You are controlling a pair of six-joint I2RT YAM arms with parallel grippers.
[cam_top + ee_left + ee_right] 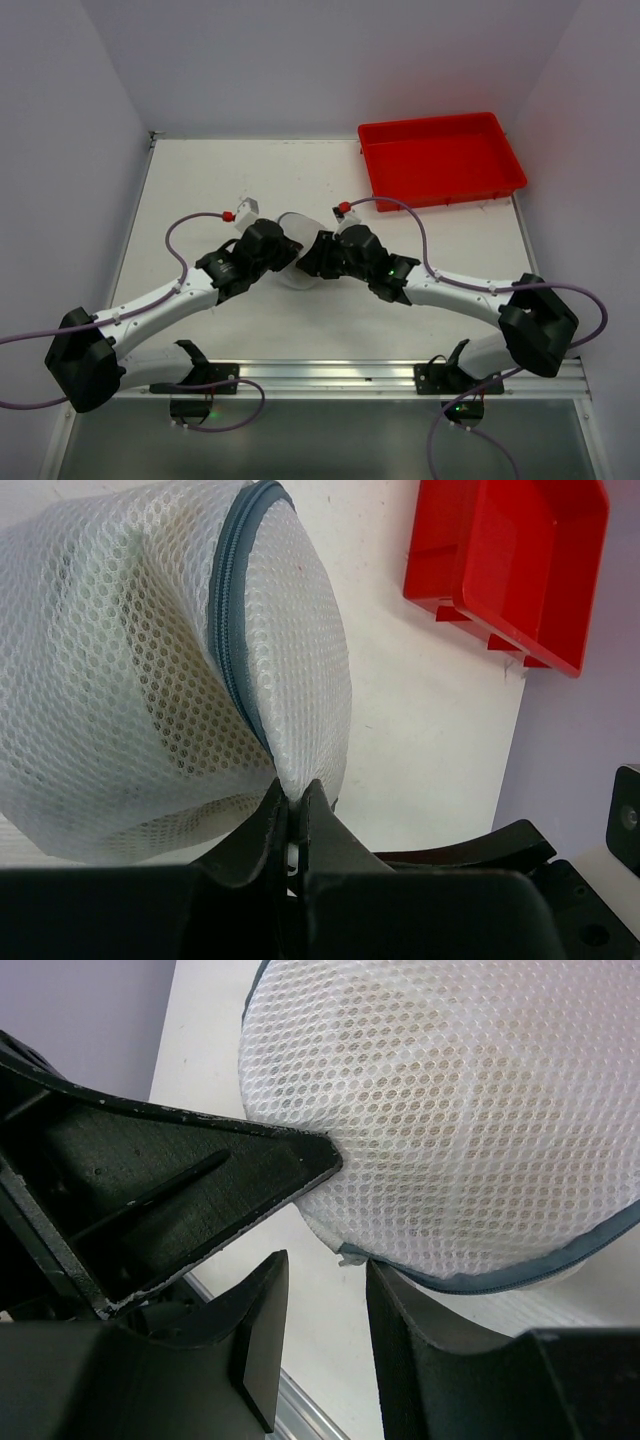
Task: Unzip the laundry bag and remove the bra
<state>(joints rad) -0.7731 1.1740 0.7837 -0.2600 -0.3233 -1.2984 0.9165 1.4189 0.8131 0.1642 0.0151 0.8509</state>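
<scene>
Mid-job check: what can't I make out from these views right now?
Zipper pull: hidden; in the left wrist view the zipper runs behind the shut left hand.
Bra: only dim shading through the laundry bag mesh, both wrist views; shape unclear.
Right wrist view: beyond the open right hand, the frame edge cuts off the zipper.
Top view: both hands cover most of the bag.

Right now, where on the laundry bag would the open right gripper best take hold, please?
Probably the small tab on the zipper band of the laundry bag, approached straight ahead: it sticks out just beyond the open right gripper, roughly lined up with its gap.
</scene>
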